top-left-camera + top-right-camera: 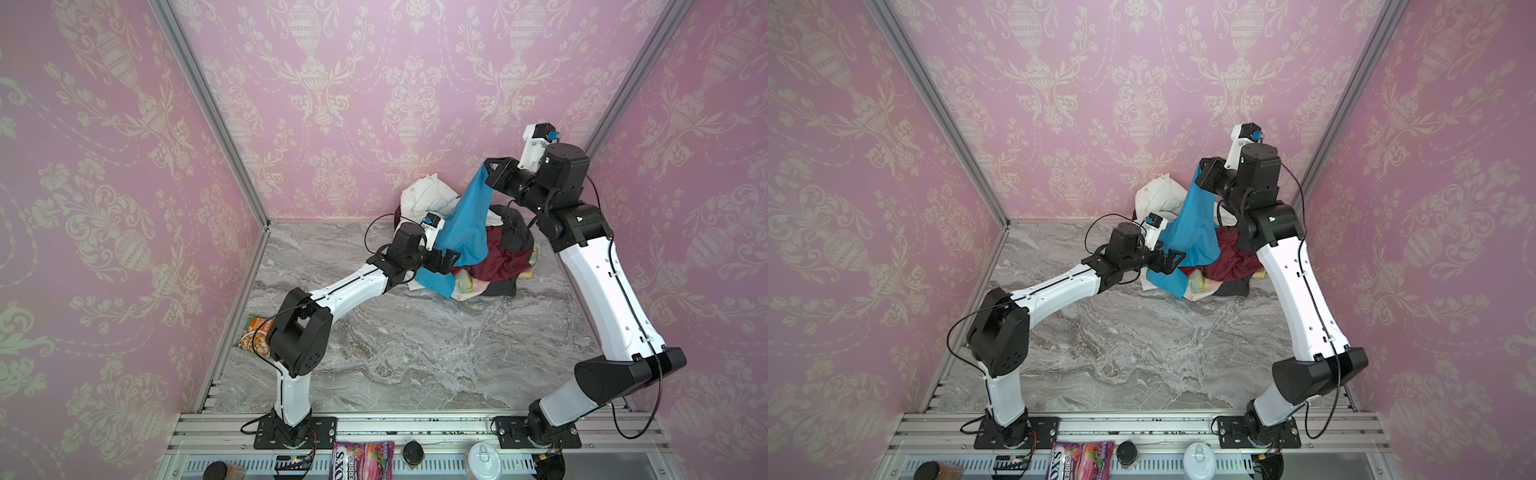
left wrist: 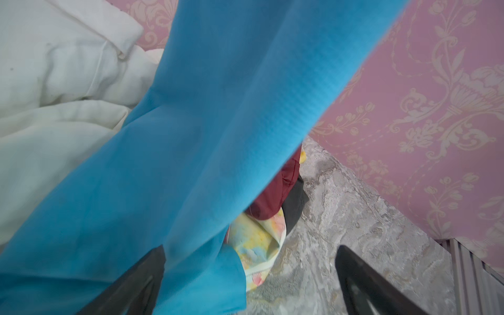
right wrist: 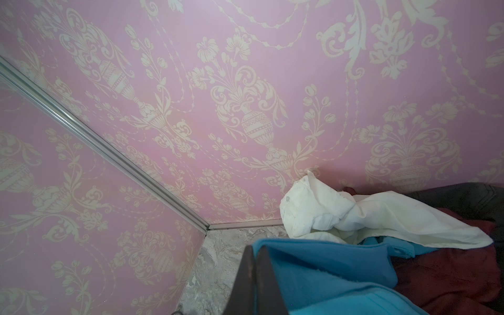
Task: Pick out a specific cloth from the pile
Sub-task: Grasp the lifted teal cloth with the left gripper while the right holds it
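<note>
Robot lab test booth dressed like a home: pink floral wallpaper panels (image 1: pixel 332 83) in silver aluminium framing (image 1: pixel 212 112), grey marble-look worktop (image 1: pixel 415 353), two white-and-black robot arms (image 1: pixel 353 286) bolted to a grooved metal rail (image 1: pixel 415 428).

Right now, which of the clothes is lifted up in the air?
The bright blue cloth: the right gripper pinches its top corner, while the white shirt and maroon cloth lie in the pile.

Top views: high over the near edge, looking down across the whole tabletop (image 1: pixel 415 353) to the back wall (image 1: pixel 374 104).
Left wrist: behind the left gripper (image 2: pixel 249 256), very near the cloth (image 2: pixel 218 136).
Right wrist: behind the right gripper (image 3: pixel 255 261), facing the wall corner (image 3: pixel 207 226).
Shared: cloth and pile (image 1: pixel 498 262), all views.
</note>
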